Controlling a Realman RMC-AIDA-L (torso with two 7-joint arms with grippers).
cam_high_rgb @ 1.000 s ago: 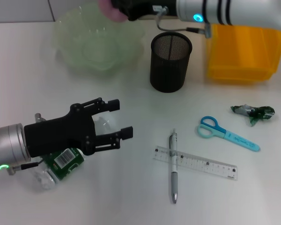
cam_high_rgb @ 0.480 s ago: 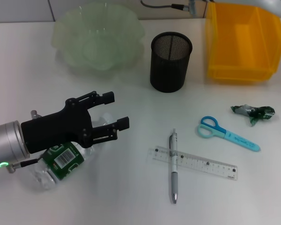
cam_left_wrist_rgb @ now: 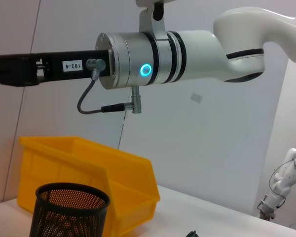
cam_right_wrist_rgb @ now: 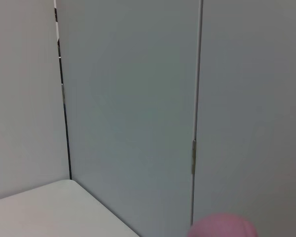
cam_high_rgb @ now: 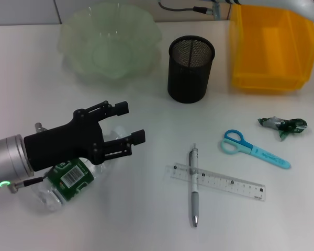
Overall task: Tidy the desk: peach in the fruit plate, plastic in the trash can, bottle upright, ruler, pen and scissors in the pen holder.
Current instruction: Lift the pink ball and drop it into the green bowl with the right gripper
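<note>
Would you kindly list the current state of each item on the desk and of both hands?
Bottle: lying on its side.
Fruit plate: empty.
Pen holder: upright, empty.
Trash can: empty.
Pen: lying across the ruler.
Scissors: closed, flat.
Plastic: crumpled, on the desk.
Peach: at the right wrist.
Left hand: open over the bottle.

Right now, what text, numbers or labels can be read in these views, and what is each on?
"103-4": white sticker on the right arm, left wrist view.
Barcode on the bottle's green label: digits too small to read.
Ruler: scale marks, numbers unreadable.
Pen, scissors: no readable text.
</note>
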